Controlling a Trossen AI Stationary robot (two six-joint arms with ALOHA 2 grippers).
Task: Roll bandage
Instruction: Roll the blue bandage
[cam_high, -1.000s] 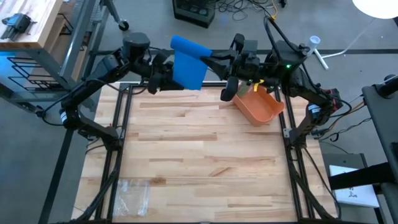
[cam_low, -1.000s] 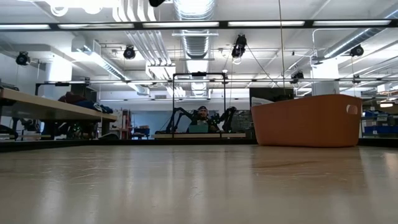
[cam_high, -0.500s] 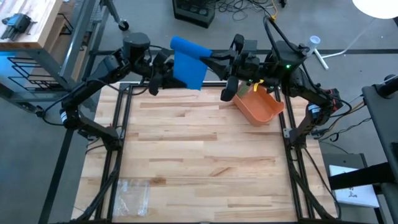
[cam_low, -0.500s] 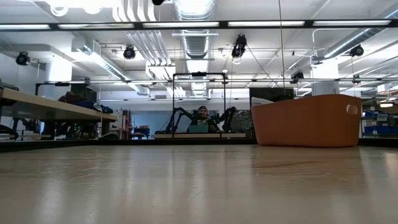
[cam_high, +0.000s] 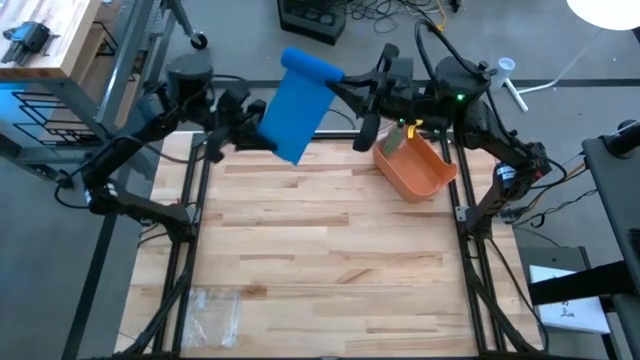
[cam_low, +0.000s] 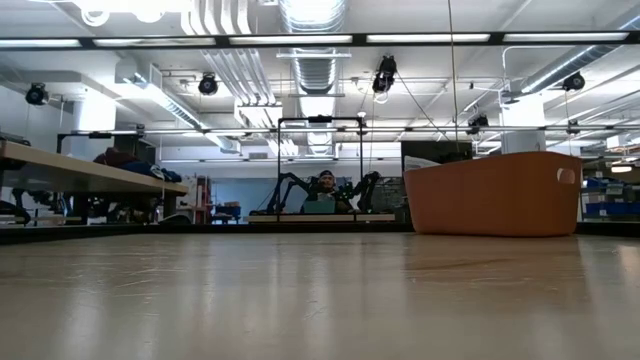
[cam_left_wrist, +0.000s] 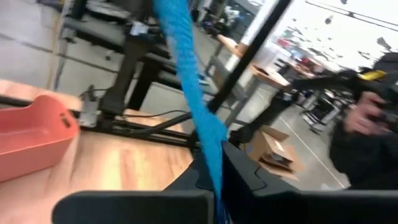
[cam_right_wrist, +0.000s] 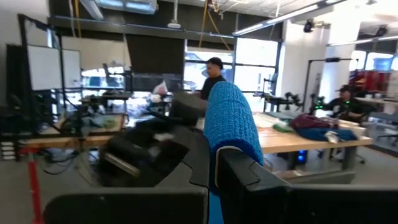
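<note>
While the blue woven bandage strip (cam_high: 296, 108) hangs above the desk's (cam_high: 320, 250) far edge, left hand (cam_high: 243, 137) pinches its lower end, right hand (cam_high: 345, 88) its rolled top. Step: stretching. Next: wind evenly under tension.

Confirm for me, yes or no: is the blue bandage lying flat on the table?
No, the blue bandage hangs in the air, stretched between the left hand and the right hand, above the table.
</note>
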